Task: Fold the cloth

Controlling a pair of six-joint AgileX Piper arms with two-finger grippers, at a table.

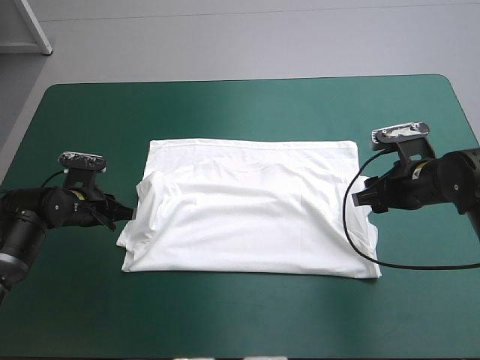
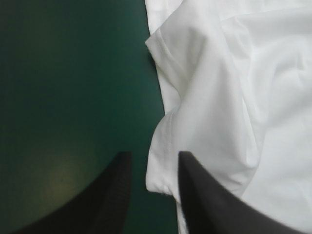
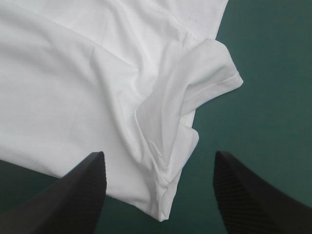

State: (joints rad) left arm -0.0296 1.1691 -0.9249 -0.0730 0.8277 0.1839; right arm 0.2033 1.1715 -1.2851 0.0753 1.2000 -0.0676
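The white T-shirt (image 1: 255, 217) lies spread flat in the middle of the table, with its sleeves folded in over the body. My left gripper (image 1: 129, 215) is well above the table at the shirt's left edge. In the left wrist view this gripper (image 2: 153, 158) is open by a narrow gap, and the hem corner of the left sleeve (image 2: 195, 97) is seen between its fingers. My right gripper (image 1: 356, 197) is at the shirt's right edge. Its wrist view shows it (image 3: 158, 158) wide open, the shirt's side edge (image 3: 165, 195) between the fingers and the folded right sleeve (image 3: 214, 73) ahead.
The teal-green cover (image 1: 225, 112) shows on every side of the shirt, widest at the left and right sides. A corner of a pale object (image 1: 26, 30) stands beyond the table's far left corner.
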